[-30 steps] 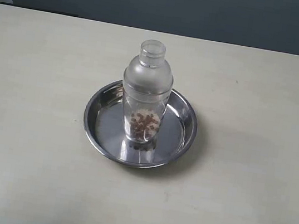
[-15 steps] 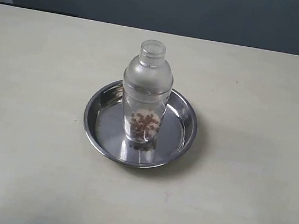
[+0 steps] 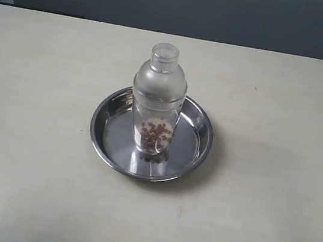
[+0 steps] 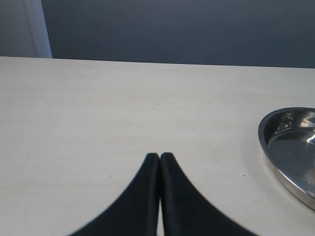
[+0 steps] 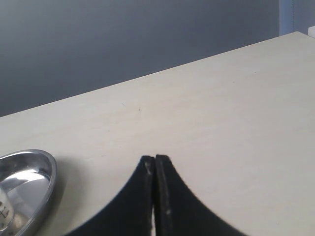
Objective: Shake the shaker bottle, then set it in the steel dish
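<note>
Exterior view gives us the table (image 3: 34, 77) running back to its far edge against a dark wall (image 3: 227, 9), with broad bare surface on every side of the steel dish (image 3: 97, 133). We see the shaker bottle (image 3: 158, 96) standing upright in the dish's middle, brown bits (image 3: 156, 133) heaped at its bottom. The left fingers (image 4: 142, 196) and right fingers (image 5: 140, 196) are each pressed together, holding nothing, over the table and apart from the dish.
</note>
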